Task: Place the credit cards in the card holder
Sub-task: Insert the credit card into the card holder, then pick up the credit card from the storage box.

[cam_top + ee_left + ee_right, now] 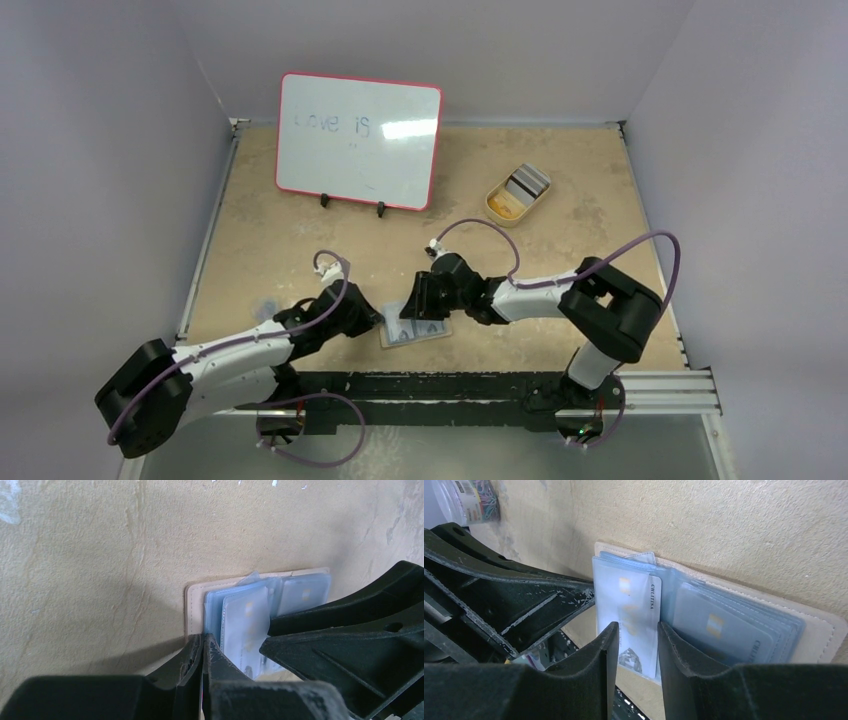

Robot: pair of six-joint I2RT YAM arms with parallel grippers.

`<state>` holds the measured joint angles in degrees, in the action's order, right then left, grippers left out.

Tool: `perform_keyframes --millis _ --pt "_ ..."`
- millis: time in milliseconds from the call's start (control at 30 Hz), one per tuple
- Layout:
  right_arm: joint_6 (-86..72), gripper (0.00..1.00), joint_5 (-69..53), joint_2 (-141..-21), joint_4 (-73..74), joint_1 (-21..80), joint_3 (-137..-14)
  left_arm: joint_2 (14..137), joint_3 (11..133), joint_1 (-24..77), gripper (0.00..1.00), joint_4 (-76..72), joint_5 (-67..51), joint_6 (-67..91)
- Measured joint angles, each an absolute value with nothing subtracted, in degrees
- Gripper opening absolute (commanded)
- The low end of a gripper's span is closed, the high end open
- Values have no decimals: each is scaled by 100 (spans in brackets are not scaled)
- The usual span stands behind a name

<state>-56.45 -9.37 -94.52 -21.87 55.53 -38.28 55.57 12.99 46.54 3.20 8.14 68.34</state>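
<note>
The tan card holder (416,331) lies open near the table's front edge, its bluish clear pockets facing up. My left gripper (202,639) is shut, its tips at the holder's left side (194,605) where the tan rim meets the pockets; I cannot tell if they pinch anything. My right gripper (638,627) is slightly open, its fingers either side of a pale credit card (634,600) that sticks partly out of the left pocket. Another card (719,625) sits in the right pockets. Both cards also show in the left wrist view (245,622), (302,592).
A red-rimmed whiteboard (360,155) stands at the back. A tan oval dish (517,193) sits at the back right. A clear tub of coloured clips (471,497) shows beyond the left arm. The black front rail (500,385) runs just below the holder.
</note>
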Motion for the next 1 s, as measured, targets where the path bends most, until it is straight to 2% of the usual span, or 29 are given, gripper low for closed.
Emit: perform_keyframes --millis 333,400,567,700,767,1000 --pt "-5524 35 -851 -9345 -1946 5610 -3844 5743 1455 4652 1 344 838 6746" --pt "-5446 38 -878 -9343 -1896 5625 -3881 5741 1518 4652 6 460 880 6681" --pt "-5048 42 -749 -9091 -1393 5629 -4145 5522 1717 4652 31 880 1037 6552" --pt "-4464 45 -403 -8600 -950 5496 -4484 5240 1855 4652 43 1098 1168 6471" --pt "-4119 46 -134 -8401 -718 5315 -4663 5140 1909 4652 53 1194 1201 6427" --pt "-2718 47 1175 -8274 242 4495 -5478 4897 2333 4652 59 1734 1302 6084"
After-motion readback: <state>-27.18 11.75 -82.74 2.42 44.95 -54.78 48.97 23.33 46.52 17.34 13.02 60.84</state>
